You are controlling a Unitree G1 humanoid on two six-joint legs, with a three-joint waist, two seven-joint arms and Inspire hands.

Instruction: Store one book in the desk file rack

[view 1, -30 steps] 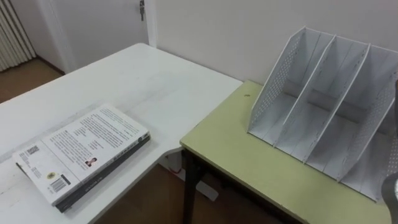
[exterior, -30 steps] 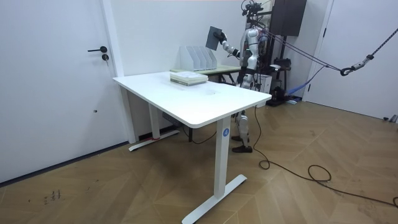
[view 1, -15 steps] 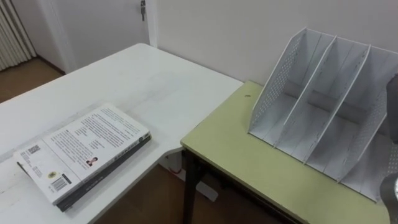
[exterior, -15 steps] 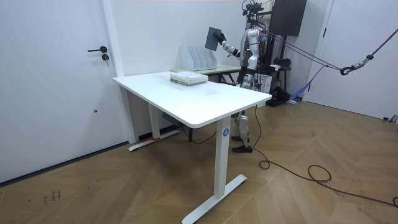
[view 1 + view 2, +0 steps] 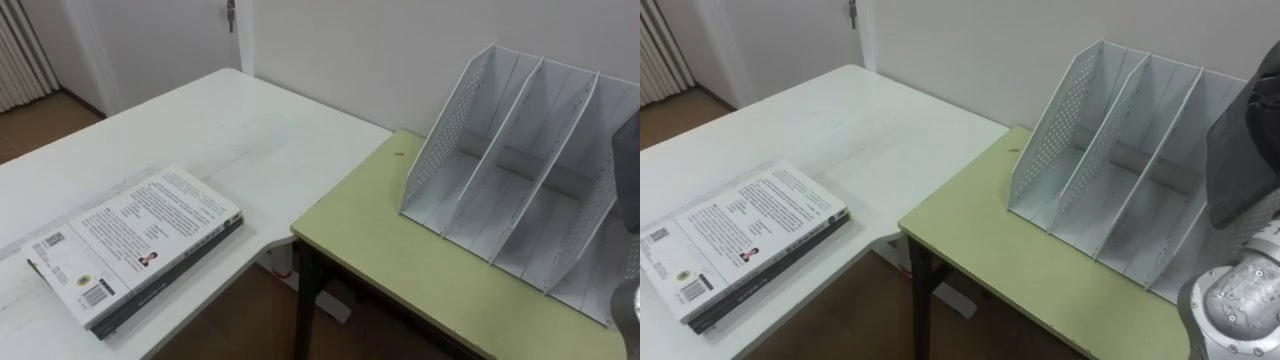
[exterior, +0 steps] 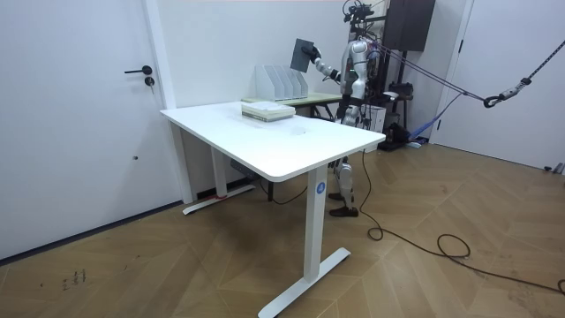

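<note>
Plainly, we see a dark book (image 5: 1238, 150) upright in the air at the end of the robot's right arm. It is above the right end of the white four-slot file rack (image 5: 520, 180) and apart from it, and the eye views cut it off at their right edge. The right hand (image 6: 314, 61) is tiny in the room view, so we cannot tell its grip. The rack stands on a green desk (image 5: 400, 260). Stacked books (image 5: 135, 245) lie near left on the white table (image 5: 230, 130).

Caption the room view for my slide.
Right hand holds a dark book up by the file rack; more books on the table.
</note>
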